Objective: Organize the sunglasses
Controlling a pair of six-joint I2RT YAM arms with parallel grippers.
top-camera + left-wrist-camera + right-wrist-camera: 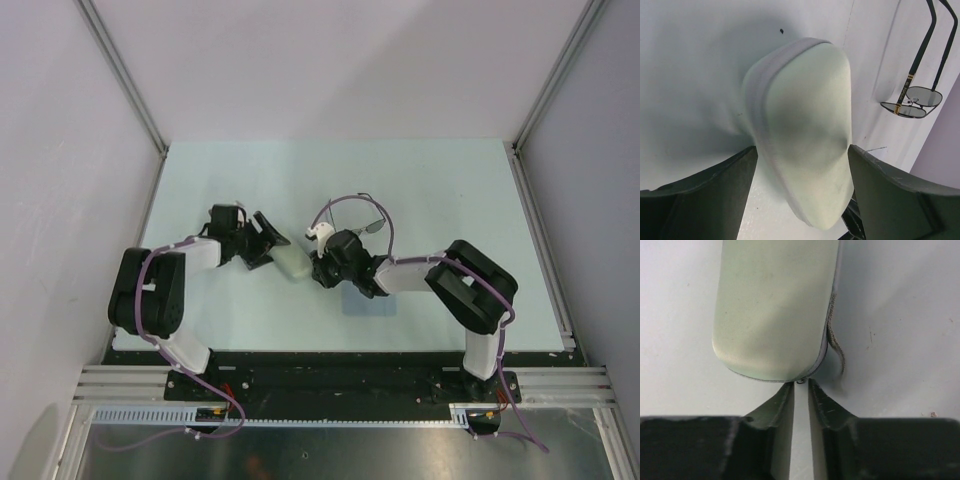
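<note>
The sunglasses lie on the pale table behind my right wrist, thin dark frame and grey lenses; in the left wrist view the sunglasses sit at the right with their temple arms unfolded. The oblong beige case lies between the two grippers. My left gripper straddles one end of the case, both fingers touching its sides. My right gripper points at the other end of the case, jaws a narrow slit apart, a tiny zipper ring between the tips.
A loose strip of zipper tape hangs off the case's side. Metal frame posts and grey walls border the table on the left, right and back. A purple cable loops above my right wrist.
</note>
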